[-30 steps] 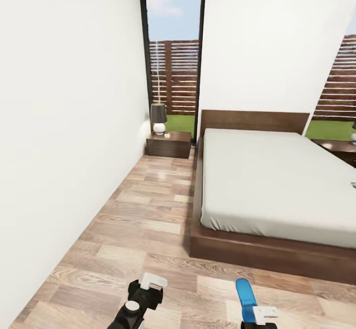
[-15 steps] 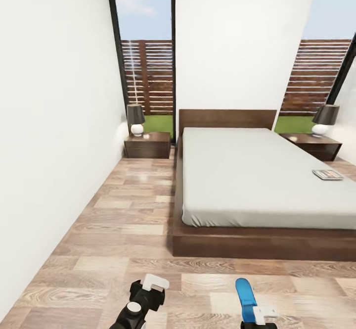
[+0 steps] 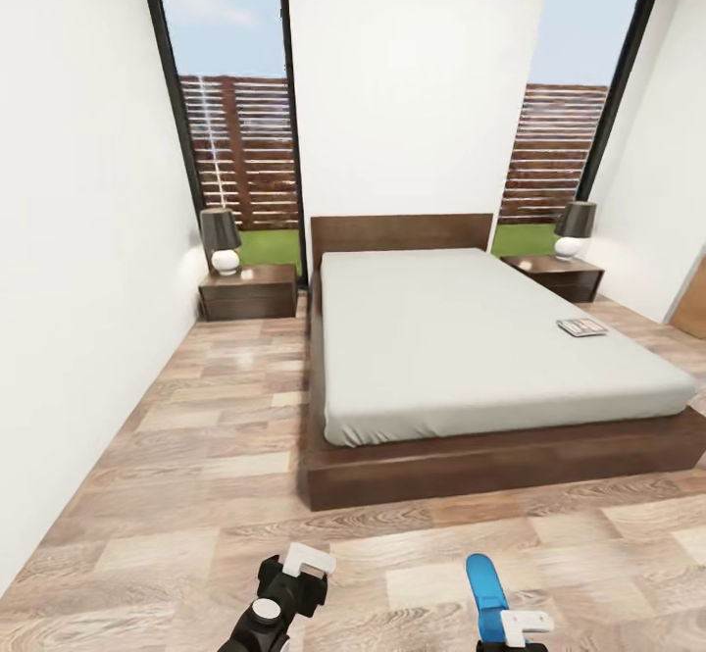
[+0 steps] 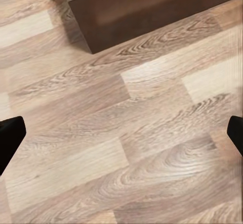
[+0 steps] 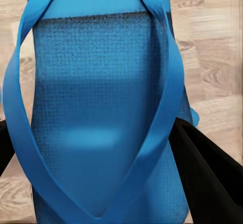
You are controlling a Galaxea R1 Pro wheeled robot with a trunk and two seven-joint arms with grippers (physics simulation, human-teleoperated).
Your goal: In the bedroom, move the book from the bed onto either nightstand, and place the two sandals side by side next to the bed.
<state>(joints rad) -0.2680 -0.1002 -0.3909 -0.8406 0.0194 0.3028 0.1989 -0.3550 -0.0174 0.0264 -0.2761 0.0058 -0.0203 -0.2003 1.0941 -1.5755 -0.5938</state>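
A: Right gripper (image 3: 510, 623)?
B: Clamped on bright blue flat sandal (image 5: 101, 113).
A: Left gripper (image 3: 294, 574)?
B: Fingers apart, nothing between.
A: Book?
B: Thin light-coloured paperback book (image 3: 581, 327) on large pale grey mattress bed (image 3: 461, 338), right edge.

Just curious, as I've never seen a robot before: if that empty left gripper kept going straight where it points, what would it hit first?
Most likely the wood-plank floor. The left gripper points at bare planks, with the bed frame's corner further off.
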